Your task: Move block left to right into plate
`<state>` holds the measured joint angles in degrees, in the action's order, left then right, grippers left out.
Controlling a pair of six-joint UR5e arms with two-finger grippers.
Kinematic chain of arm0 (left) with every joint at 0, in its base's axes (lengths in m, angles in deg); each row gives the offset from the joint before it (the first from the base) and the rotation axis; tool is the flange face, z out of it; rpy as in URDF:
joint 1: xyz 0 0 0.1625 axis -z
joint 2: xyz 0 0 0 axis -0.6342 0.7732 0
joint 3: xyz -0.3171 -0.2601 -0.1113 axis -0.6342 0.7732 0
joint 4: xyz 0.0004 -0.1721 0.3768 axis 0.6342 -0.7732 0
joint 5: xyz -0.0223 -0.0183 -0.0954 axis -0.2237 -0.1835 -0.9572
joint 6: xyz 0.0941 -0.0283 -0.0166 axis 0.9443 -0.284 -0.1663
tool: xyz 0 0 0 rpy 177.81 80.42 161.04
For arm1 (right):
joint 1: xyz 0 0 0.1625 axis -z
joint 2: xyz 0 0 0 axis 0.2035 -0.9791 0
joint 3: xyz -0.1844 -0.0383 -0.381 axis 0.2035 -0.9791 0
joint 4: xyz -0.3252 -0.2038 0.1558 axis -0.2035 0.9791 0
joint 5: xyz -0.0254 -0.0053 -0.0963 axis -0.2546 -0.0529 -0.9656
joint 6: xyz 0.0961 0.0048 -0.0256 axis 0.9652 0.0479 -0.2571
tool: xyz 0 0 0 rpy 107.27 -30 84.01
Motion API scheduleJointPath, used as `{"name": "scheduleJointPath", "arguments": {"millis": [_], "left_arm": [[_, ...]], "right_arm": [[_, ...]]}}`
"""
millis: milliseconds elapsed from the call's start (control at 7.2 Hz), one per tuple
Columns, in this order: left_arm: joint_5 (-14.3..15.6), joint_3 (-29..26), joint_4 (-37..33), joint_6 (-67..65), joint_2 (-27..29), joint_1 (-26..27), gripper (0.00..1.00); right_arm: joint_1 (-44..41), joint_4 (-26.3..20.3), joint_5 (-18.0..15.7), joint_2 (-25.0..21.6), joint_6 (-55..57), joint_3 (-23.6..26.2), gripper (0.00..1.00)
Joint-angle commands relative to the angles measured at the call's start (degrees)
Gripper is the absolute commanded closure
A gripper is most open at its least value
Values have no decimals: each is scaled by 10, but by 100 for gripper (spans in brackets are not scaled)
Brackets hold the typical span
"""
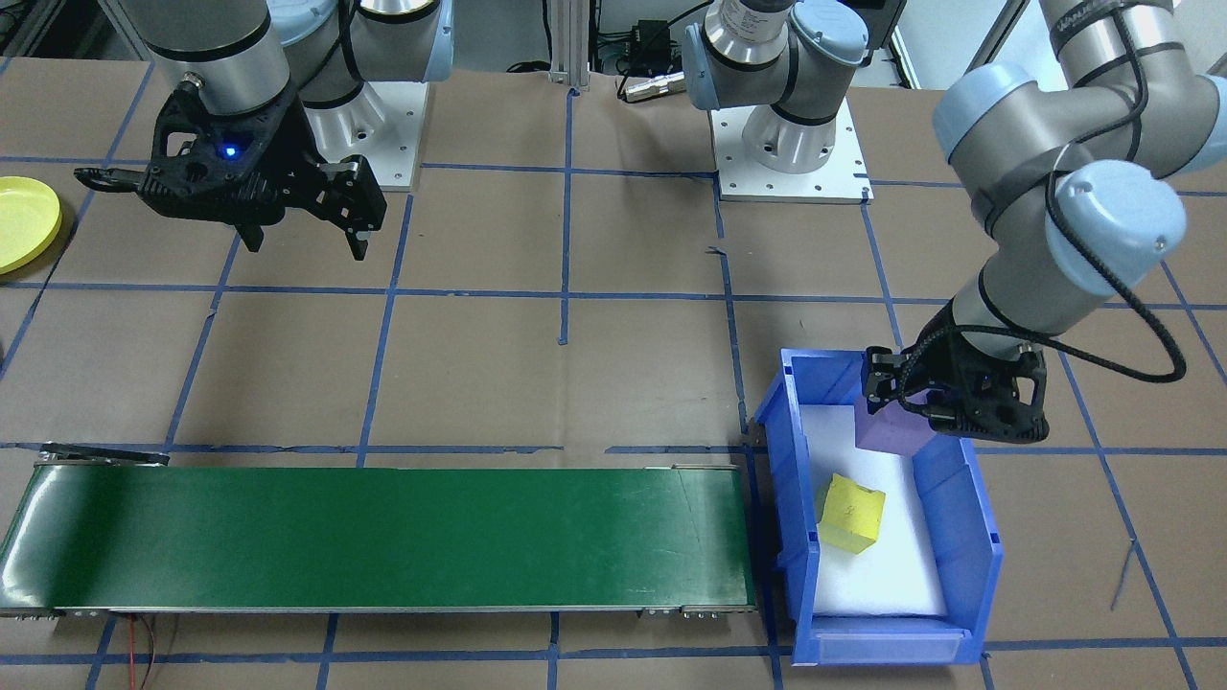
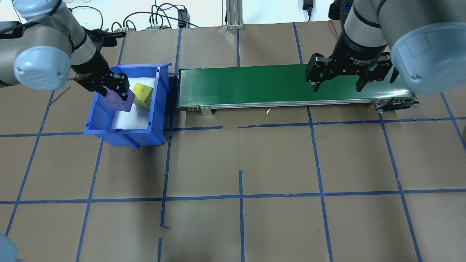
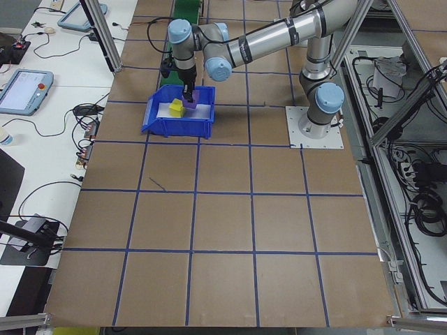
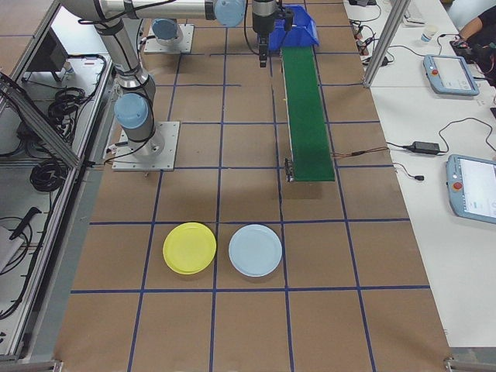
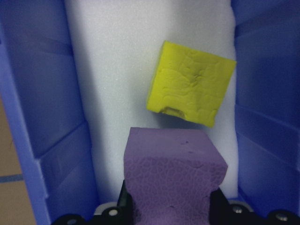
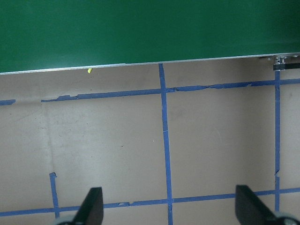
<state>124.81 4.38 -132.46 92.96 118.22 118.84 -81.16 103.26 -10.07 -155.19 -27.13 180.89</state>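
Left gripper (image 1: 909, 402) clamped on purple block (image 1: 896, 425) inside blue bin (image 1: 968, 561), apparently just raised; lift clear of walls and yellow block (image 1: 852, 513). Right gripper (image 1: 305, 235) spread, idle.

The table (image 2: 233, 163) was covered in brown paper crossed with blue tape lines — on it lay a blue bin (image 2: 125, 129), a green conveyor belt (image 2: 255, 85), a yellow plate (image 4: 189, 248) and a pale blue plate (image 4: 255, 250).
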Motion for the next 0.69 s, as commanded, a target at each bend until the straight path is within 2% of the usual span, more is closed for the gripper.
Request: {"name": "scheduleJointPath", "arguments": {"millis": [0,139,417,556], "left_arm": [[-2,-42,-29,-73,-17,57,85],[-3,-63,-21,-118,-8,95,85],[-10,-72,30,-161,27,126,85],[-12,-71,84,-189,64,142,84]], "right_arm": [[0,0,0,0,0,1,0],[0,0,0,0,-1,1,0],[0,0,0,0,-1,2,0],[0,0,0,0,-1,2,0]]}}
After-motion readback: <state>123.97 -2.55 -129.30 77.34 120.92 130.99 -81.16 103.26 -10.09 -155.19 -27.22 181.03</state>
